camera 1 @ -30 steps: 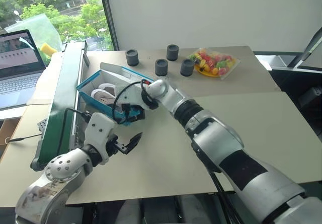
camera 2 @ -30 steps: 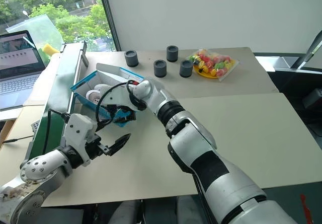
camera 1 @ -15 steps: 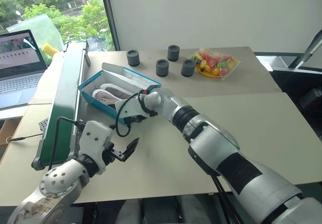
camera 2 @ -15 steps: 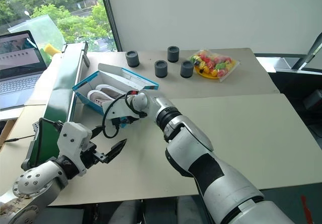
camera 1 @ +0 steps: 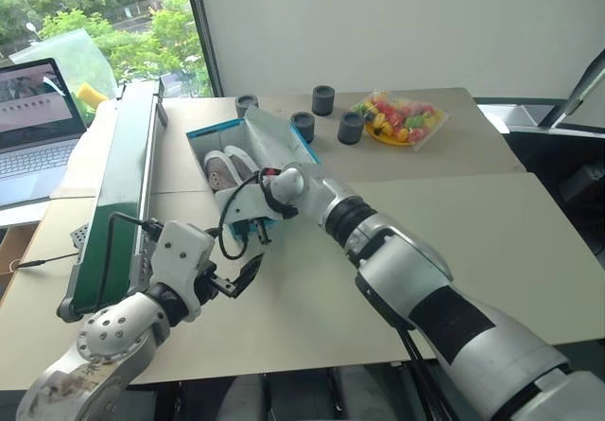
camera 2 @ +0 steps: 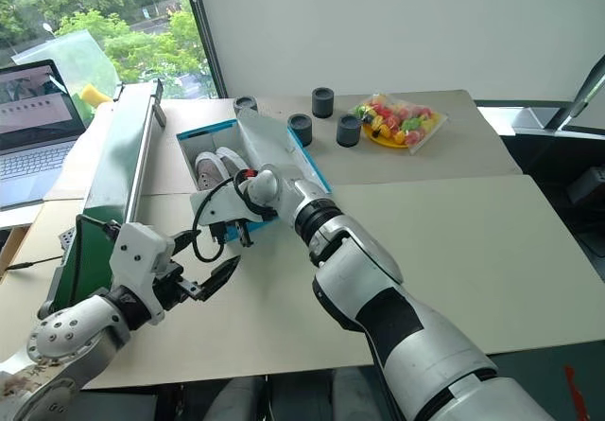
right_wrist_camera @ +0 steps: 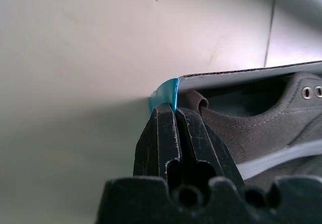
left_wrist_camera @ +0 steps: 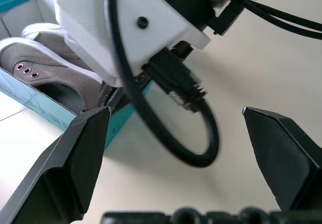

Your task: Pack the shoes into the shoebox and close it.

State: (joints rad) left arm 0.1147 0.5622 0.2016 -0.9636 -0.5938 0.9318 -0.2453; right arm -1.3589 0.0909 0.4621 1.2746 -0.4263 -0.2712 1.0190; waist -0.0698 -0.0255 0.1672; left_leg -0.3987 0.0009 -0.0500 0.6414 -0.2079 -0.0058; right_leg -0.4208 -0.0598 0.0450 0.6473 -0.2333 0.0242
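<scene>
On the beige table (camera 1: 492,251), the shoebox (camera 1: 200,135) with both shoes (camera 1: 222,166) inside is pinched at a near corner by the right gripper (right_wrist_camera: 176,128); the left gripper (camera 2: 203,277) is spread empty nearby. Thin cardboard could tear or slip if pulled.

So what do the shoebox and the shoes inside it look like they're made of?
Shoebox: likely cardboard, matte teal outside; its thin wall edge looks like layered paperboard. Shoes: grey woven fabric, probably canvas, with visible stitching, metal-looking eyelets, and white, seemingly rubber soles.
</scene>
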